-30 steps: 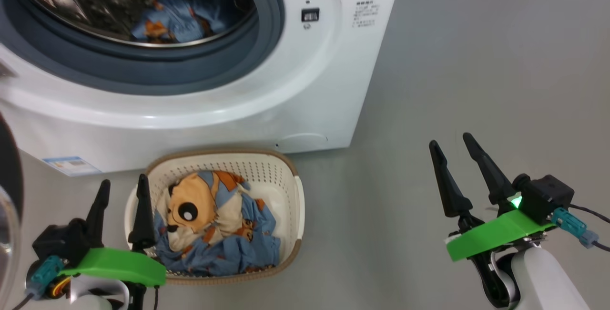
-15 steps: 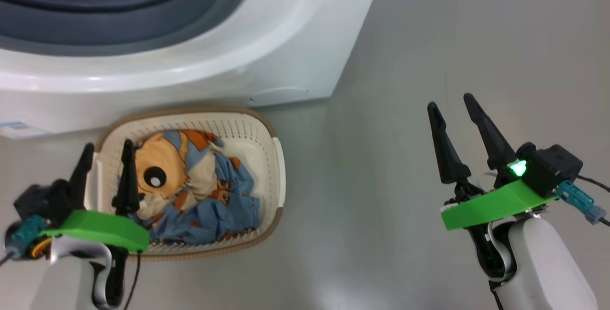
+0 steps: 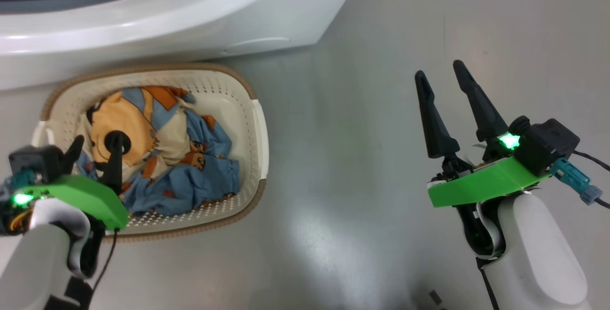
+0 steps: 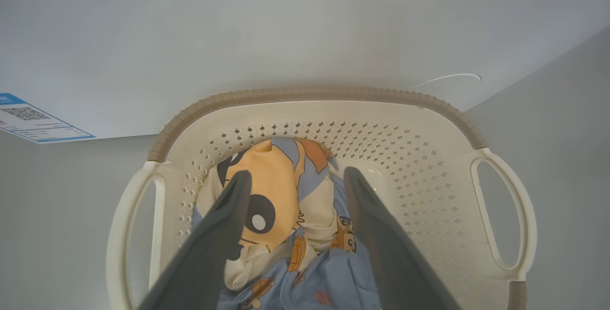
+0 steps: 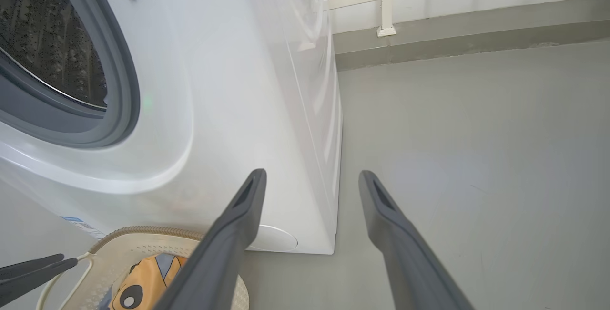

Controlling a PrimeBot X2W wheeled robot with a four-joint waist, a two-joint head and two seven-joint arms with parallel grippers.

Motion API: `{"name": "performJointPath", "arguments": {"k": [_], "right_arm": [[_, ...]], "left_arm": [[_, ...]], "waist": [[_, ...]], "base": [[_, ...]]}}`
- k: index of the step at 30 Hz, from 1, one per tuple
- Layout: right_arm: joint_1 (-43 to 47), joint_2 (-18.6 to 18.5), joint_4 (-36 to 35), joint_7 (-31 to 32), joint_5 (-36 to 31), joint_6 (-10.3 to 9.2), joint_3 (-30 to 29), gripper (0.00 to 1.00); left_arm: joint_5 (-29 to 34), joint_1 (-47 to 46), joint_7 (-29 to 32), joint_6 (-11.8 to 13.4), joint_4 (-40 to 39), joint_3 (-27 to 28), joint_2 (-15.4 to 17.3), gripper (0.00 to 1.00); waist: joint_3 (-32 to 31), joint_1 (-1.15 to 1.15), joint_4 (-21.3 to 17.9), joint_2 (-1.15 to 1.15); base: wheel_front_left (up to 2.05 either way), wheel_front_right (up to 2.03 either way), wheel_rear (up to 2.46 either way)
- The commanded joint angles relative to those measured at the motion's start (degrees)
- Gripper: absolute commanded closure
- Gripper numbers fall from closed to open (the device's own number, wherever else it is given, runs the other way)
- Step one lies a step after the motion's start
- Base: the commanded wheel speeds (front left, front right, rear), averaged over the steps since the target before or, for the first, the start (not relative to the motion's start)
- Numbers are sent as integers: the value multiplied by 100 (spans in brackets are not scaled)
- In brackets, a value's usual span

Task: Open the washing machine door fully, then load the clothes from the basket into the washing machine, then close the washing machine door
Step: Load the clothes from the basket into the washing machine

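Left gripper (image 3: 97, 140) hung open over the clothes (image 3: 157, 157) in the basket (image 3: 259, 129); my right gripper (image 3: 439, 68) gaped empty over the floor (image 3: 343, 157).

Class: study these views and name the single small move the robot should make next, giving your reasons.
Probably lower the left end effector straight down onto the clothes, ready to pinch. It hangs open directly above them, over the basket, apparently holding nothing. Garments lie in the basket waiting to be loaded, and the drum mouth of the washing machine is uncovered.
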Motion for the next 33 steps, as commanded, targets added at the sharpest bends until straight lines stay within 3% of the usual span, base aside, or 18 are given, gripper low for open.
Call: {"name": "performJointPath", "arguments": {"k": [1, 11, 33], "right_arm": [[10, 72, -160, -27, -26, 52, 153, 0], [-135, 146, -205, -27, 35, 52, 226, 0], [-367, 158, -523, -27, 369, 52, 384, 0]], "left_arm": [[-100, -184, 92, -14, 95, 69, 273, 0], [-693, -1126, 719, -14, 1438, -870, 557, 0], [-1314, -2384, 639, -14, 3102, -2045, 1189, 0]], "waist": [[260, 0, -120, 0], [666, 0, -378, 0], [1787, 0, -951, 0]], "base": [[0, 0, 0], [0, 0, 0], [0, 0, 0]]}}
